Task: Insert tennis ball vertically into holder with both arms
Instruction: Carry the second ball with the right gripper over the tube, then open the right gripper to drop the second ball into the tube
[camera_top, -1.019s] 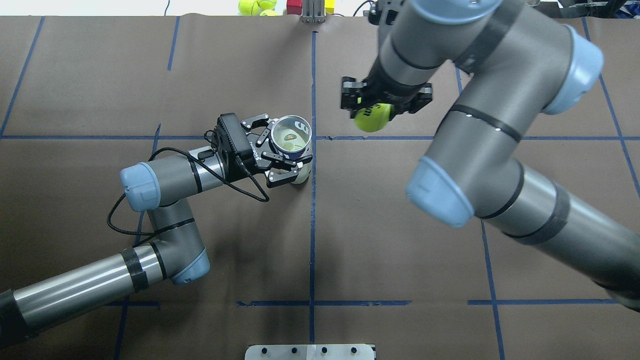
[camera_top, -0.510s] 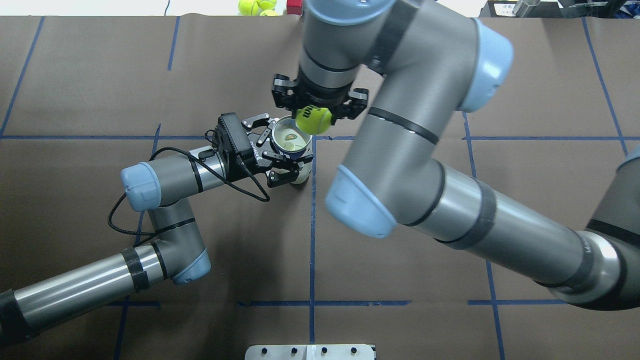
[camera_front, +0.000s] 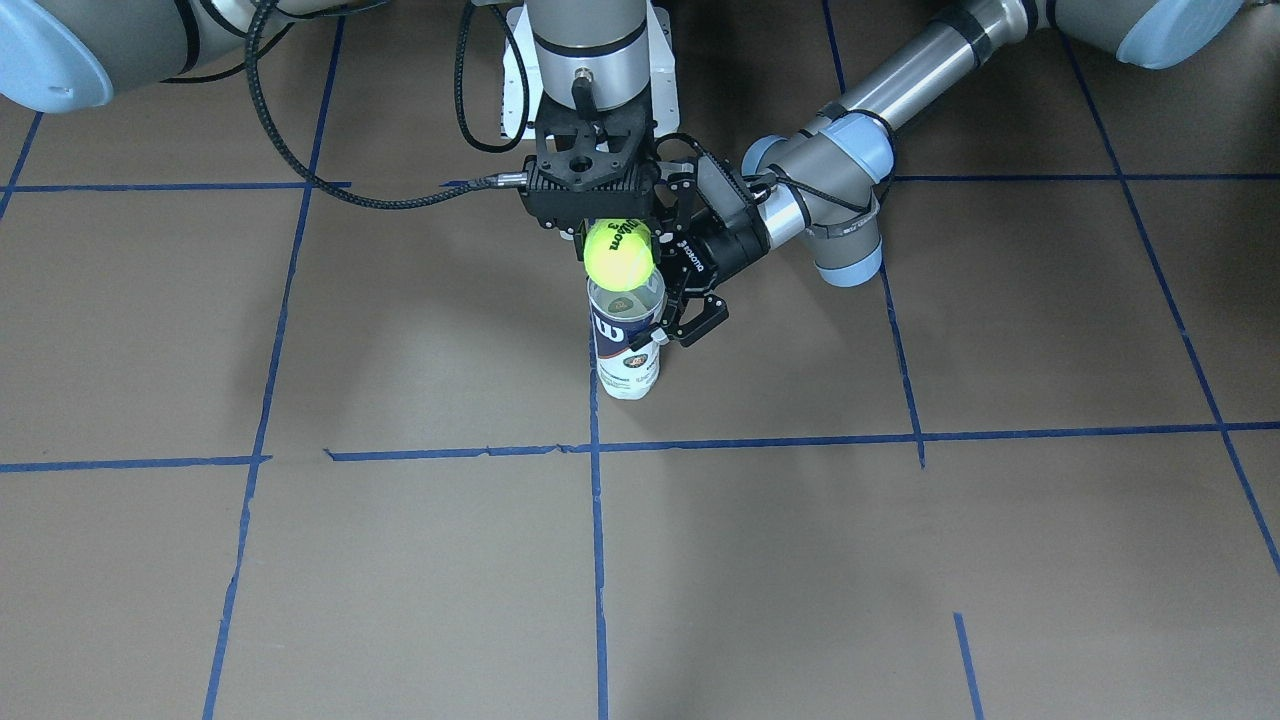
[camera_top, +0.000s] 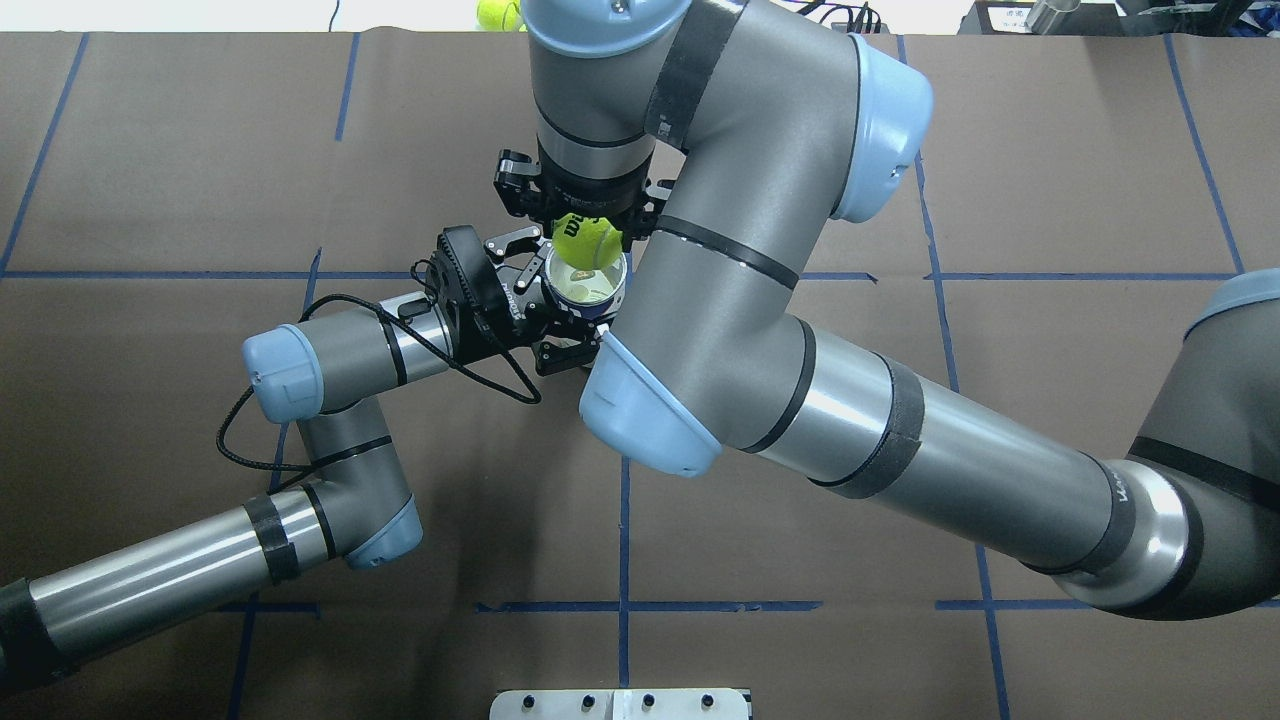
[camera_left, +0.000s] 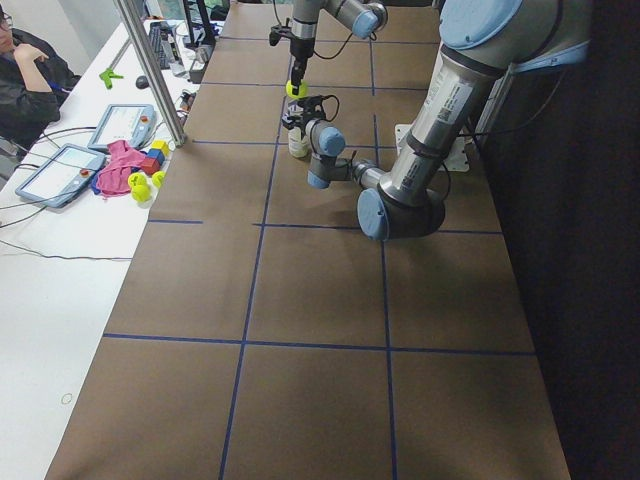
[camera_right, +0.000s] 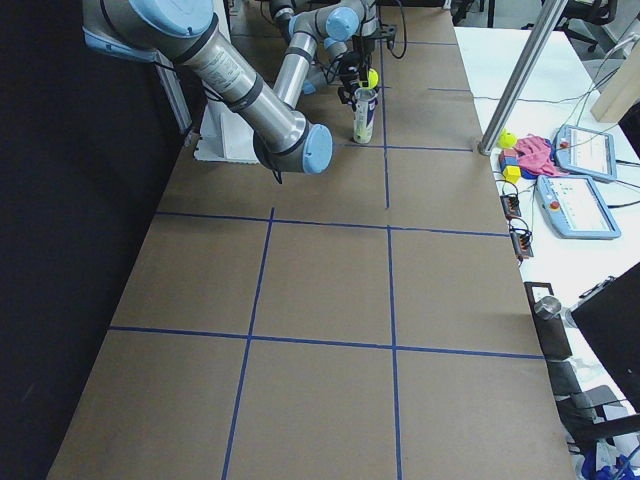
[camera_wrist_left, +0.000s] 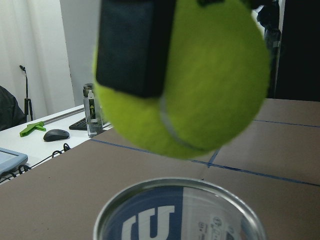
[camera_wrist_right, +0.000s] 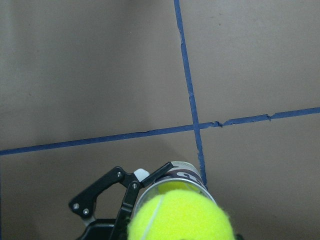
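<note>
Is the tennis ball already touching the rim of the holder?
Apart. In the left wrist-mounted view the tennis ball, held by the right hand, hangs above the holder rim, with brown table visible between them.

A robotics lab: brown taped-grid table (camera_left: 300, 300), teach pendants (camera_left: 58, 172) along its edge, a person (camera_left: 22, 70) seated nearby.

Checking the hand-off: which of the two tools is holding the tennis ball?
The right tool, pointing straight down, grips the tennis ball over the holder; the left tool clamps the holder sideways.
</note>
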